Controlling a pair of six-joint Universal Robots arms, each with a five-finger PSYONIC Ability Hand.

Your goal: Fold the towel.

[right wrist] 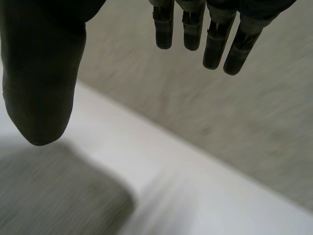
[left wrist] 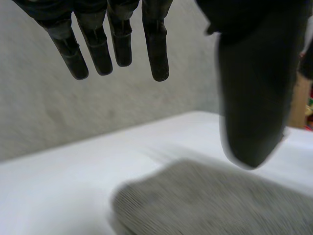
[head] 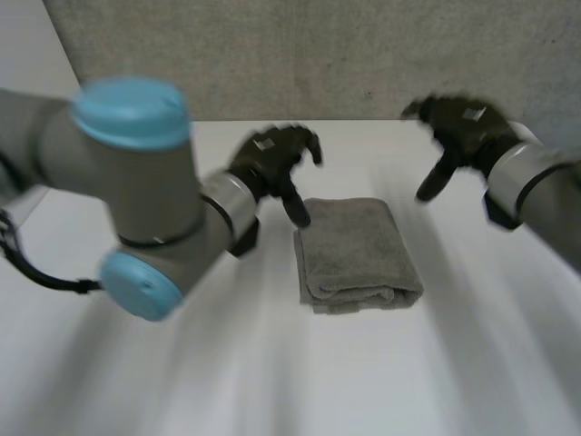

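**Folded towel at mid-table, both hands empty**

The grey towel (head: 359,254) lies flat near the middle of the white table (head: 272,381) as a compact rectangle. Its doubled layers show along the side facing the near edge, and the fold looks finished or close to it.

The left hand (head: 272,163) hangs over the towel's far-left corner with its fingers bent and spread and its thumb pointing down. It has hold of nothing. In the left wrist view the thumb is clear of the cloth. The right hand (head: 463,127) is well apart, toward the table's far-right corner, and is equally spread and empty.

The main risk, as I judge it, is the left thumb. If it sweeps low across that corner it could catch the top layer and drag it, opening the fold or skewing the stack. The layers along the near side already look slightly uneven.

A grey textured wall (head: 272,54) stands behind the far edge. The bulky left arm (head: 136,182) reaches across the table's left side. Nothing lies between either hand and the towel.
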